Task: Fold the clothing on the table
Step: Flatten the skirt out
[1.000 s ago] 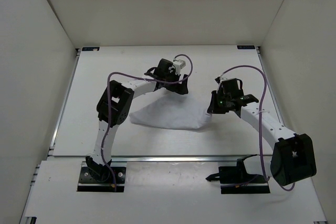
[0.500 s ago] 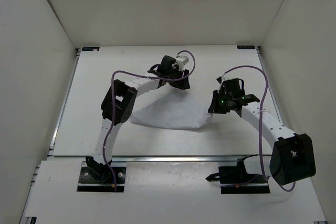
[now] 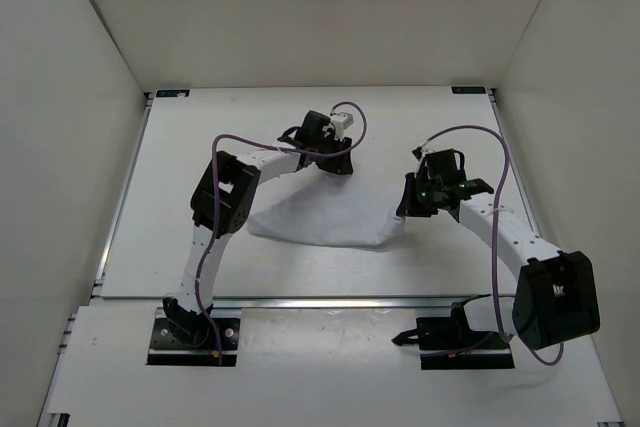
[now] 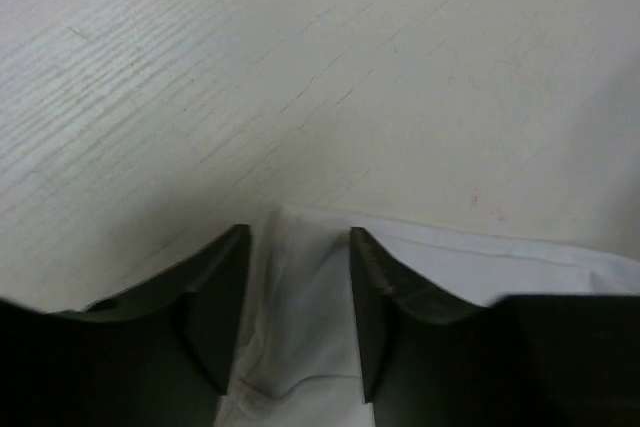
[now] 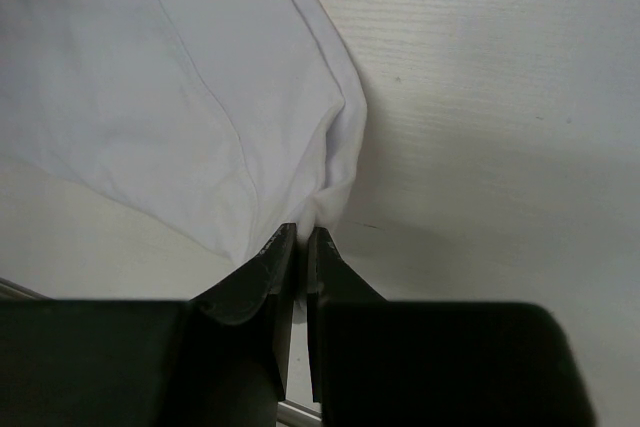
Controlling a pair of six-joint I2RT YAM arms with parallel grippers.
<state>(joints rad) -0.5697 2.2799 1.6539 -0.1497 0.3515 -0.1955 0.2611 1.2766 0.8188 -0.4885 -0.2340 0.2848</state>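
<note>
- The left fingers [image 3: 336, 161] sit at the far edge of the clothing [image 3: 320, 222], a little right of its middle. In the left wrist view they stand part-way apart, astride a hemmed edge of the cloth that runs up between them. No squeeze on the fabric shows, so I judge nothing is held there yet.
- The clothing lies on the bench [image 3: 200, 147] as a low, rumpled white wedge. Its near edge rests flat on the bench, its far edge reaches the left fingers, and its right corner rises toward the right arm.
- It looks thin, light and floppy. It should sag and crease wherever it is not held, and drag over the bench rather than slide as one piece. A hem or corner is the best place to take hold, because the doubled fabric there gives the fingers something to bite. A grip in the middle would only bunch it.
- The right fingers [image 3: 404, 209] are at the right corner of the clothing. The right wrist view shows them almost fully together, pinching a gathered corner of the white fabric, with the rest spreading away to the left.
</note>
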